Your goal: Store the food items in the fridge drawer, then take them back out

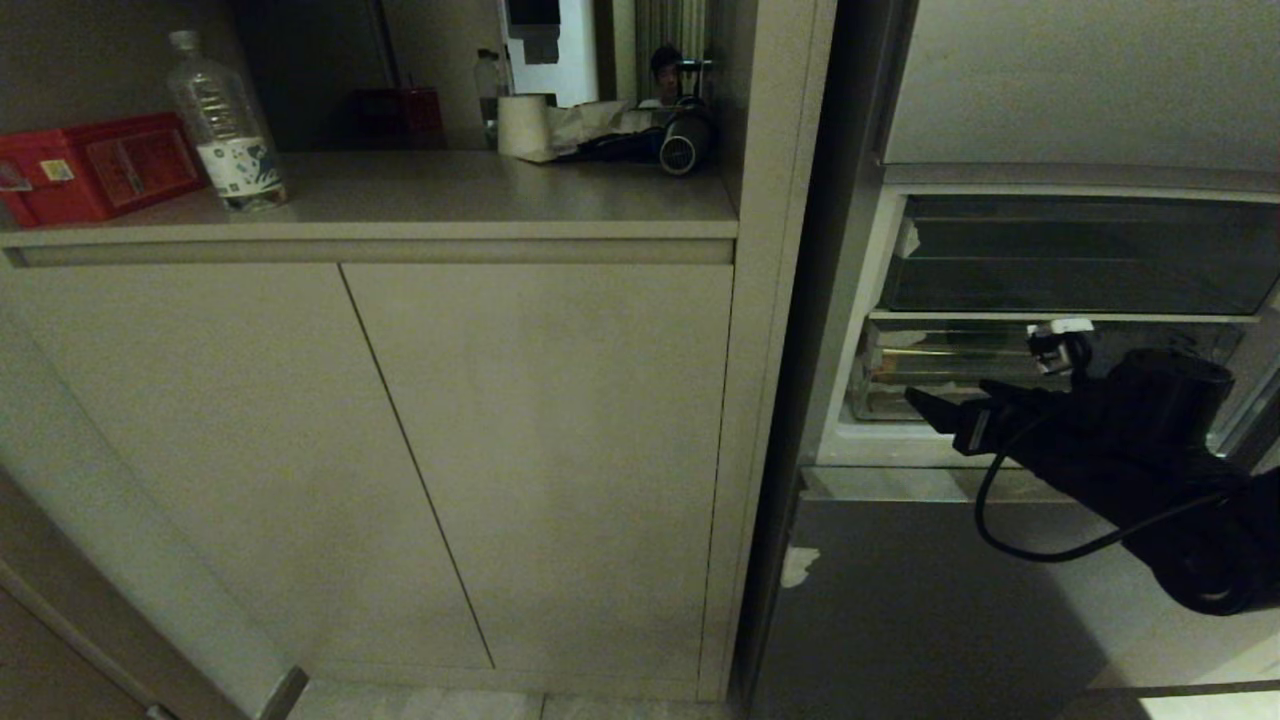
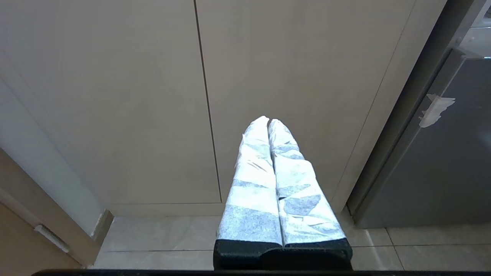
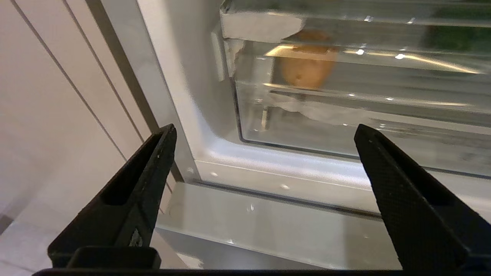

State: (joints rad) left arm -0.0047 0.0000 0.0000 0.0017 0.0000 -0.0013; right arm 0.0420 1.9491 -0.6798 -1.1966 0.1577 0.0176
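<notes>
Your right gripper (image 3: 264, 130) hangs in front of the open fridge on the right of the scene, its two black fingers (image 3: 142, 180) spread wide and grasping nothing. It sits just before the clear fridge drawer (image 3: 345, 115), level with the drawer's front lip and not touching it. Through the clear wall you can see the tan-orange lump (image 3: 307, 69) lying inside the drawer toward its left end. A dark green shape (image 3: 452, 38), likely the pepper, shows far to the right, too blurred to be sure. A shallower clear bin (image 1: 1080, 255) sits above the drawer. Your left gripper (image 2: 268, 126) is parked low in front of the beige cabinet doors (image 2: 153, 96) on the left, its white-wrapped fingers (image 2: 253, 180) pressed together, holding nothing. A water bottle (image 1: 225, 125) and a red box (image 1: 95, 165) stand on the counter (image 1: 450, 195).
</notes>
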